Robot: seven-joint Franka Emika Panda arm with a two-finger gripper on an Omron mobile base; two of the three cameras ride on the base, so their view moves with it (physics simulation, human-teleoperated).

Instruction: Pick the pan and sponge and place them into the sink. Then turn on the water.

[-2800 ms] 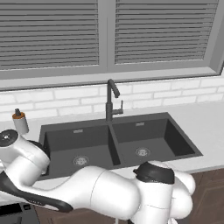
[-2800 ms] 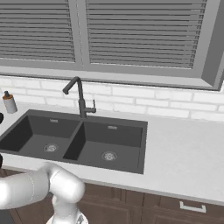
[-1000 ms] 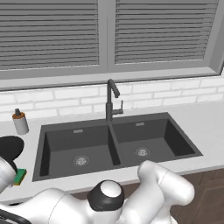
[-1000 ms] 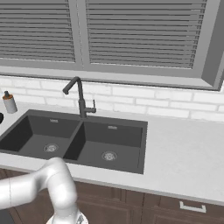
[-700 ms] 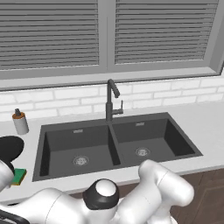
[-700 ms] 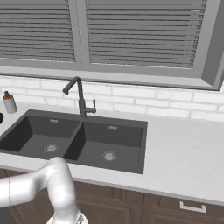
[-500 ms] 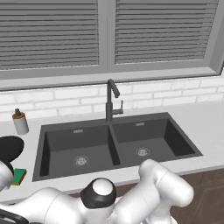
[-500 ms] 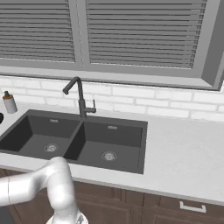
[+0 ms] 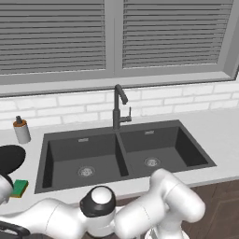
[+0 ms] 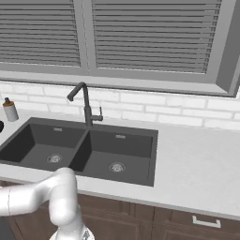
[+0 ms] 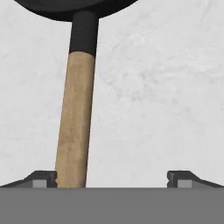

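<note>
The black pan [image 9: 8,158] lies on the counter at the far left, with the green sponge [image 9: 19,187] just in front of it. In the hand view the pan's rim [image 11: 74,8] is at the top and its wooden handle [image 11: 75,127] runs down toward me. My gripper [image 11: 112,179] is open above the counter, and the handle's end lies just inside the left fingertip [image 11: 43,178], untouched. The dark double sink [image 9: 65,156] [image 10: 122,150] holds nothing. No water shows at the faucet [image 9: 116,105] [image 10: 84,103].
A grey soap bottle [image 9: 21,130] [image 10: 9,110] stands behind the pan by the brick wall. My white arm crosses the lower part of the left base view. Bare counter [image 10: 197,159] stretches right of the sink.
The arm has swung lower and further left. It no longer covers the pan and sponge in the left base view. The jaws stay open.
</note>
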